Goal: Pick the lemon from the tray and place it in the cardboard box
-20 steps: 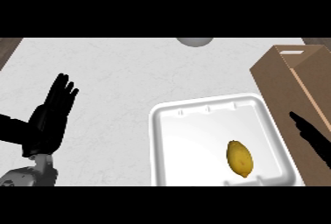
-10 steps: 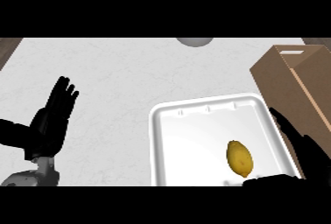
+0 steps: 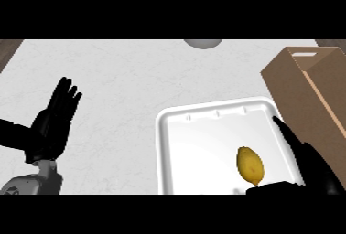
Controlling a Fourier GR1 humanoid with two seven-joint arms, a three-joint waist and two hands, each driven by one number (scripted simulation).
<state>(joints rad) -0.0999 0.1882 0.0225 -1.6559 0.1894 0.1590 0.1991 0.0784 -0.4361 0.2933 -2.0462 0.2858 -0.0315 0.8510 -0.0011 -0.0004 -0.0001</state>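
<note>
One lemon (image 3: 249, 165), one white tray (image 3: 196, 151), one cardboard box (image 3: 304, 87), two black hands: left (image 3: 54, 121), right (image 3: 304, 160).

Yellow lemon (image 3: 250, 165) in white tray (image 3: 202, 116), beside open cardboard box (image 3: 307, 87).

Glossy white tray (image 3: 177, 151); matt cardboard box (image 3: 290, 82).
</note>
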